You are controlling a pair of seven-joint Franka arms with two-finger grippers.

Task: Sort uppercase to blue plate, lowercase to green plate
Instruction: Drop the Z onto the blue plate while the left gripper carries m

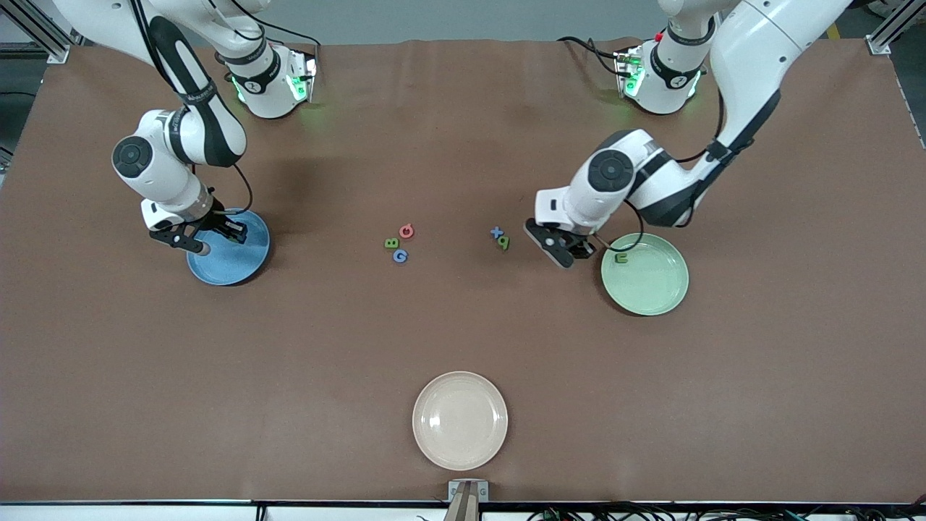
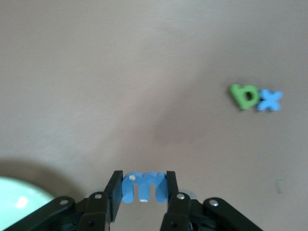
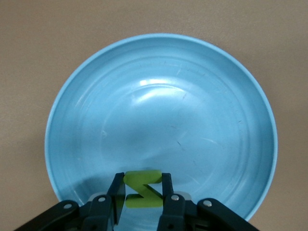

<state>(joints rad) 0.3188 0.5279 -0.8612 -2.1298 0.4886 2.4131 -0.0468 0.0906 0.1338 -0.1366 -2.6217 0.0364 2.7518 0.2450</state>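
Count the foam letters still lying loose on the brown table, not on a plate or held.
5: red G, green B and blue G clustered mid-table; blue x touching green q, nearer the green plate. None appears hidden.

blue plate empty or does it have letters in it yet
Empty: the blue plate shows only bare surface; the green Z is in the right gripper jaws above it.

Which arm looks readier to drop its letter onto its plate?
The right gripper: it holds the green Z directly over the blue plate. The left gripper, holding the blue m, is just beside the green plate.
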